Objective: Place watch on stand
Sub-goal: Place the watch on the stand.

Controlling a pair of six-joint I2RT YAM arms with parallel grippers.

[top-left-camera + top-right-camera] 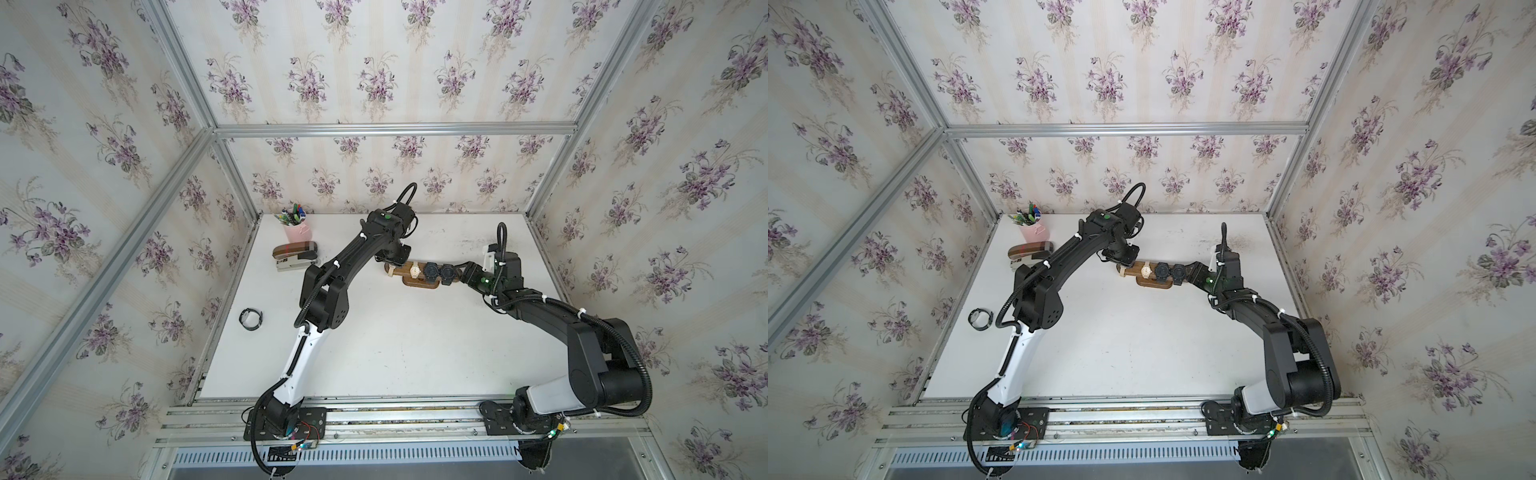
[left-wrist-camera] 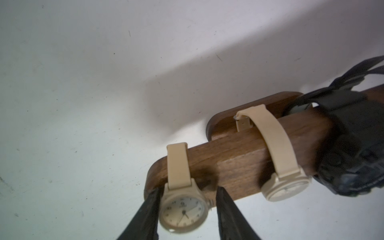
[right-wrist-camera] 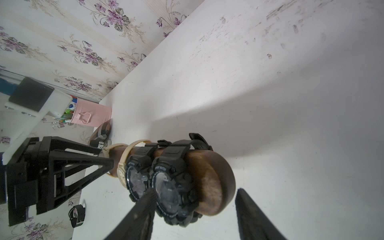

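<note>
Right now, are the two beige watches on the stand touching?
Apart: left wrist view shows bare stand between the end beige watch and the inner beige watch.

This is a robot test cell in a lab, dressed as a home study. A bare aluminium frame (image 1: 395, 129) holds flat panels of violet-sprig wallpaper (image 1: 374, 83). The left arm (image 1: 328, 286) and right arm (image 1: 540, 311) are bolted to a metal rail (image 1: 395, 415) along the near edge of a white desk (image 1: 395, 353). At far left stand a pink pen cup (image 1: 296, 231) and a stapler (image 1: 295, 253). Mid-desk is a wooden stand (image 1: 419, 285) carrying watches (image 1: 430, 272).
</note>
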